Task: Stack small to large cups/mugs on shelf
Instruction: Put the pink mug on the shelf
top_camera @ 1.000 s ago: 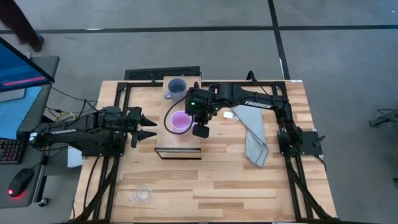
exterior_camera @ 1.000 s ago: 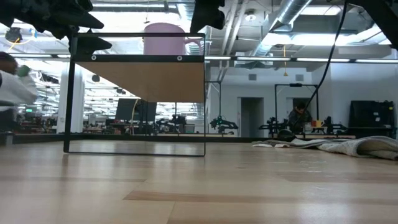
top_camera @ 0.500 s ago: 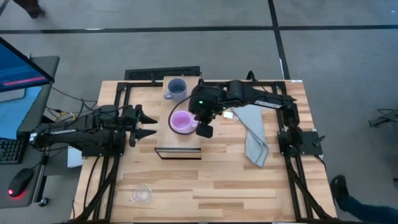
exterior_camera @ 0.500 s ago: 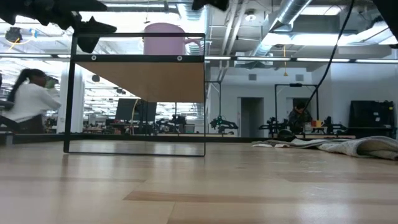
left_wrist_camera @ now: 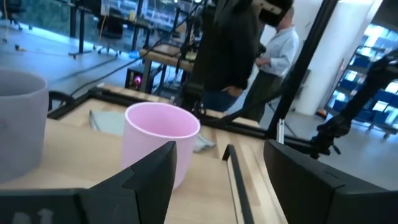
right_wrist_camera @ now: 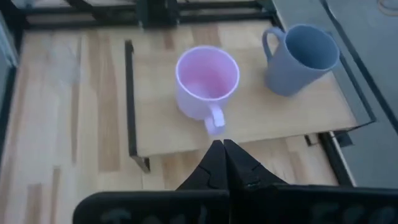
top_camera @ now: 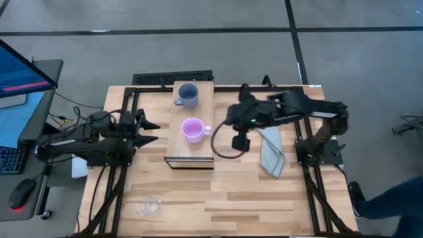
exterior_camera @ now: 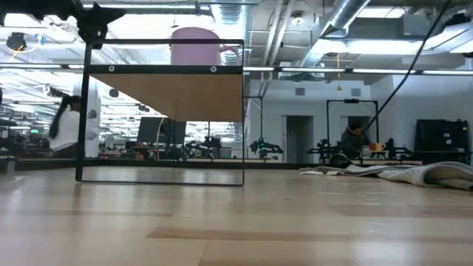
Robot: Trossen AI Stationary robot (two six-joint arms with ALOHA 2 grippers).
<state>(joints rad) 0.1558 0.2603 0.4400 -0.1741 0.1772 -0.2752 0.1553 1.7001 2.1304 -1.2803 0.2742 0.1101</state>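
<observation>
On the light-wood shelf (top_camera: 192, 151) a grey-blue mug (top_camera: 187, 94) stands at the far end. A lilac mug (top_camera: 193, 129) stands at the middle, its handle (right_wrist_camera: 214, 119) pointing to the table's right. Both rest upright on their bases. The small clear cup (top_camera: 151, 207) sits on the tabletop near the front left. My right gripper (right_wrist_camera: 222, 149) is shut and hangs above and to the right of the lilac mug, touching nothing. My left gripper (top_camera: 153, 132) stands open and level just left of the shelf, facing the lilac mug (left_wrist_camera: 158, 140).
A grey cloth (top_camera: 271, 149) lies on the table right of the shelf. The shelf's dark frame legs (exterior_camera: 85, 111) stand on the tabletop. People move in the room beyond the table (left_wrist_camera: 273, 56).
My right gripper, shut throughout, has drawn back from over the lilac mug toward the table's right edge and risen. The mug stays where it was on the shelf. My left gripper has risen a little and tipped toward level, still open.
</observation>
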